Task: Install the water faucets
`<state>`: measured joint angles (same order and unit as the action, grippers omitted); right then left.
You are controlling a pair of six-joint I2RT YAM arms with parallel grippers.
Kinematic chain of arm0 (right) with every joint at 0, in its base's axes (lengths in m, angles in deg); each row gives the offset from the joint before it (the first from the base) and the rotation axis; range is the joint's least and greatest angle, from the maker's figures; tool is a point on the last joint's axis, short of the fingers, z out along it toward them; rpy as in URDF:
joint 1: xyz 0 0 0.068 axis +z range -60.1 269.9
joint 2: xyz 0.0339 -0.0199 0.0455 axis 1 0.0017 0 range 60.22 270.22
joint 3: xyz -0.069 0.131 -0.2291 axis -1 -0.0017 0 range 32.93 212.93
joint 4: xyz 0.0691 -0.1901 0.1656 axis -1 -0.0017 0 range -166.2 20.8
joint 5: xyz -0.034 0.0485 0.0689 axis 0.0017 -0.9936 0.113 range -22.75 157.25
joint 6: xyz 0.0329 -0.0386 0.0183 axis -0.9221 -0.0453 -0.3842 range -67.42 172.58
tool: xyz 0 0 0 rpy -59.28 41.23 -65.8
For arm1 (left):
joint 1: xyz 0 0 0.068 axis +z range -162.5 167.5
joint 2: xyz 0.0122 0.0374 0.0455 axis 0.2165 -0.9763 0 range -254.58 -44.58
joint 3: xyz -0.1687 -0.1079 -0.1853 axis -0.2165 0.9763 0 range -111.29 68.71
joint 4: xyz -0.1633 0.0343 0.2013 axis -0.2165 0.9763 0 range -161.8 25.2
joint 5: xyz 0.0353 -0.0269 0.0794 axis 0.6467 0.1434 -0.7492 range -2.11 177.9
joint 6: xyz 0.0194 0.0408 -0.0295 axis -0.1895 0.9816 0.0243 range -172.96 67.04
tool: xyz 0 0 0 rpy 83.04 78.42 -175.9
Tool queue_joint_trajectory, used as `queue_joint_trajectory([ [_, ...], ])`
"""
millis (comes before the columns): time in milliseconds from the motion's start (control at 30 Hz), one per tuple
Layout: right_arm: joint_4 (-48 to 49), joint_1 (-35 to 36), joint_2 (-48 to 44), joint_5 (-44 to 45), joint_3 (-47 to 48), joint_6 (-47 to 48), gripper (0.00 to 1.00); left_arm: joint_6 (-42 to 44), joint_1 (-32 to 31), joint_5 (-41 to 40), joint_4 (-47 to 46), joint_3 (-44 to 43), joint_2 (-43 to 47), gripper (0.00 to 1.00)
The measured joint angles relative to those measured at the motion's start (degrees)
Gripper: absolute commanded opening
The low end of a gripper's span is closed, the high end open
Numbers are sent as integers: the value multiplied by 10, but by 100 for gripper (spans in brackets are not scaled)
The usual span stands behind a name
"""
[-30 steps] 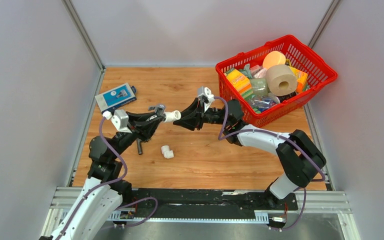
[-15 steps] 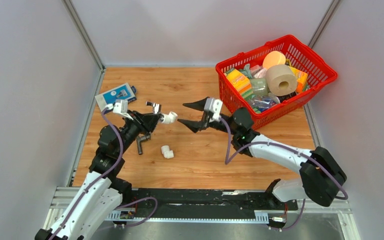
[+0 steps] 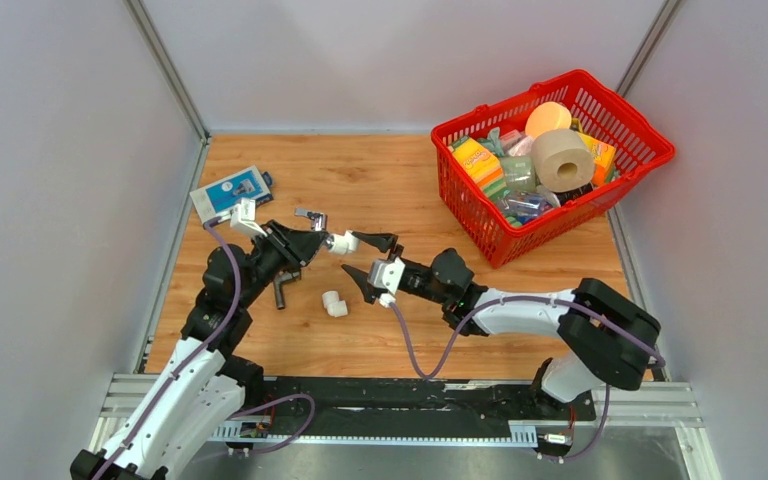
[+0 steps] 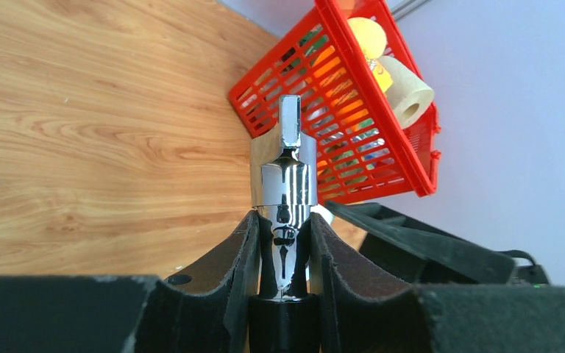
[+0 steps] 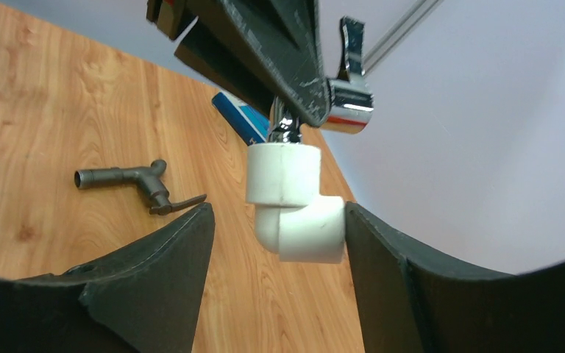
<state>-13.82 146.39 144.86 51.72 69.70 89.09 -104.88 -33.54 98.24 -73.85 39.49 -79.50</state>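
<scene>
My left gripper (image 3: 316, 239) pinches the chrome faucet (image 4: 285, 176), white elbow (image 5: 294, 202) on its end, over the bench left of centre; right gripper (image 3: 352, 254) spread around that elbow; grey faucet (image 5: 136, 184) lies nearer the left edge.

Bright even light, soft shadows, near claw edges blurred

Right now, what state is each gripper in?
Left gripper: closed, holding the chrome faucet.
Right gripper: open, fingers on either side of the white elbow.
</scene>
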Motion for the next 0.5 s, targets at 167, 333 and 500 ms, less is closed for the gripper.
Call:
queue_joint_trajectory([
  [167,40,8,45,29,0,42,67,-16,0,10,-7,2,-1,0],
  [333,67,14,65,42,0,59,57,-31,0,23,-12,6,-3,0],
  [500,70,13,66,51,4,59,14,-36,1,30,-26,8,-7,0],
])
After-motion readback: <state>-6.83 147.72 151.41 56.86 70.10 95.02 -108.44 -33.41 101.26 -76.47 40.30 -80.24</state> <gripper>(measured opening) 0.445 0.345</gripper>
